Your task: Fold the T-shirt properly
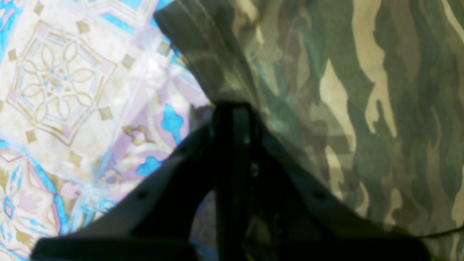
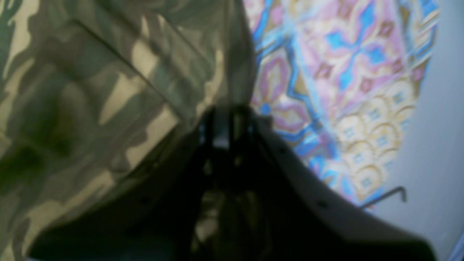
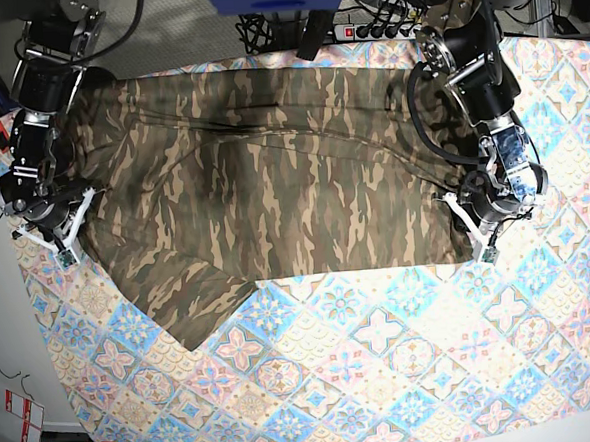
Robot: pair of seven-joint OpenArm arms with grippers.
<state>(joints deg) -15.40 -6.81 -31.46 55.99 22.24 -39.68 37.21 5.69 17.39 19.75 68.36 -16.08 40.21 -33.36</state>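
The camouflage T-shirt (image 3: 273,192) lies spread across the back half of the patterned tablecloth (image 3: 383,356), with one sleeve (image 3: 190,303) pointing toward the front left. My left gripper (image 3: 476,232) is shut on the shirt's right edge; in the left wrist view its fingertips (image 1: 233,108) pinch the cloth (image 1: 362,108) just above the tablecloth (image 1: 65,79). My right gripper (image 3: 66,243) is shut on the shirt's left edge; in the right wrist view it (image 2: 226,114) pinches a folded hem (image 2: 90,90) beside the tablecloth (image 2: 344,54).
A power strip and cables (image 3: 383,20) lie beyond the table's left edge, toward the front. The table's left edge runs close to my right gripper, with grey floor (image 2: 446,127) beyond it. A thin dark bent wire (image 2: 391,192) lies near that edge.
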